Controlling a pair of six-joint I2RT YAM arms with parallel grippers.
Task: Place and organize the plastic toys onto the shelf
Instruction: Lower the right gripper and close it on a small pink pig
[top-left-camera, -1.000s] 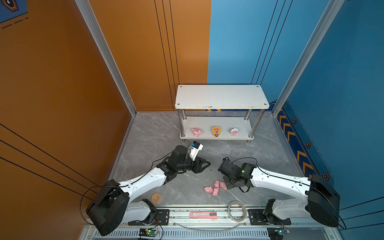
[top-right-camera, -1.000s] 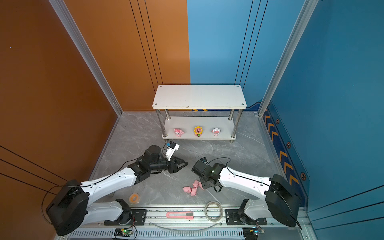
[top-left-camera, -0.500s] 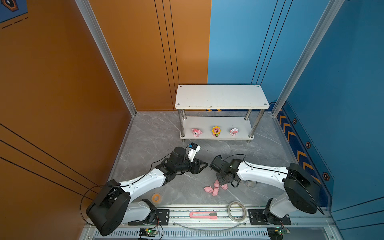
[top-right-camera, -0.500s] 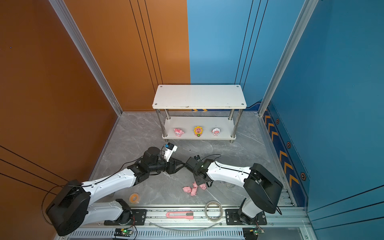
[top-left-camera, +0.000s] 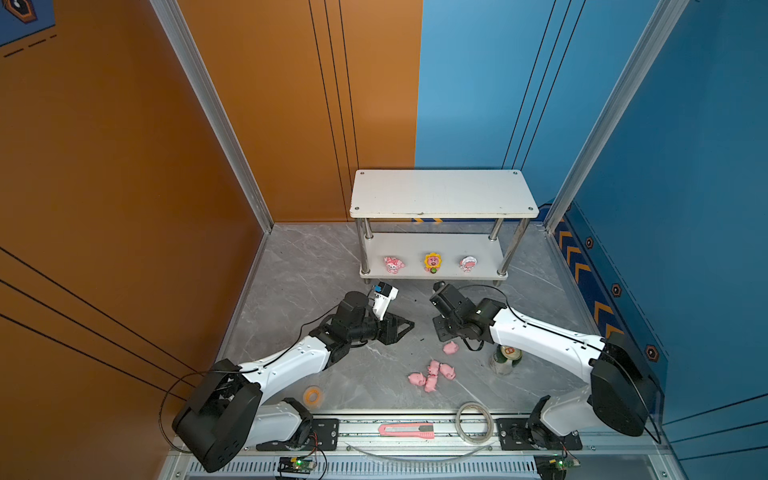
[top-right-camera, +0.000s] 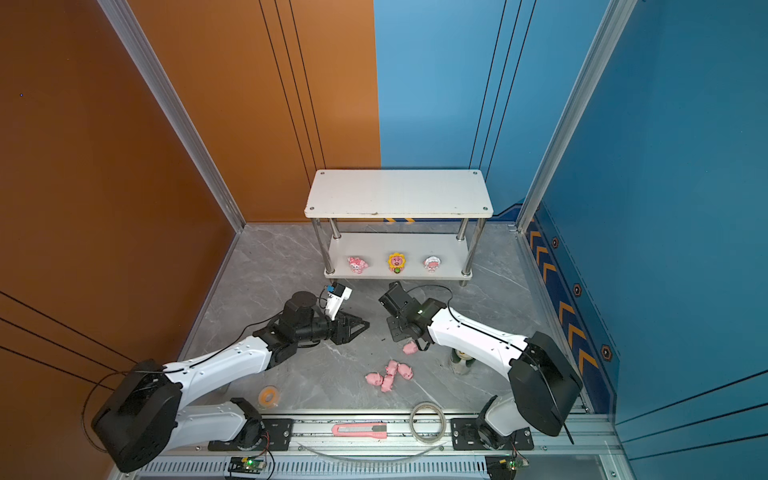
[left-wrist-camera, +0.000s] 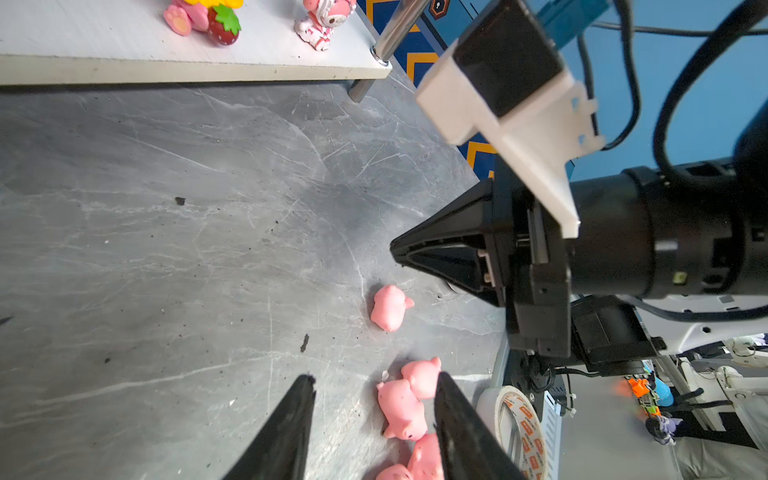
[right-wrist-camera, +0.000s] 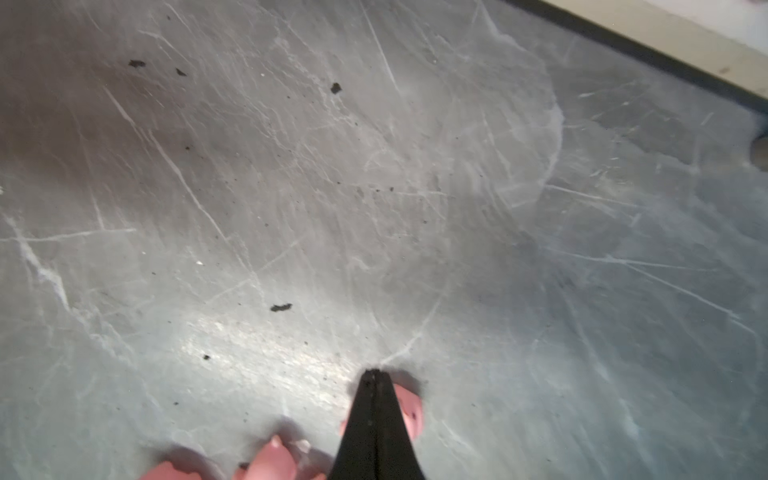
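Note:
The white two-tier shelf stands at the back; its lower tier carries three figurines, pink-white, yellow sunflower-faced and white-pink. Several small pink pigs lie clustered on the grey floor. One lone pig lies apart, just beside and under my right gripper, which is shut and empty. My left gripper is open and empty, well left of the pigs.
A green can stands under the right forearm. A pink utility knife, a clear tape ring and a small orange tape roll lie along the front rail. Orange and blue walls close in the sides.
The right arm swung left and back. One pig now lies apart from the cluster, nearer the shelf, beside the right gripper. The left gripper has hardly moved.

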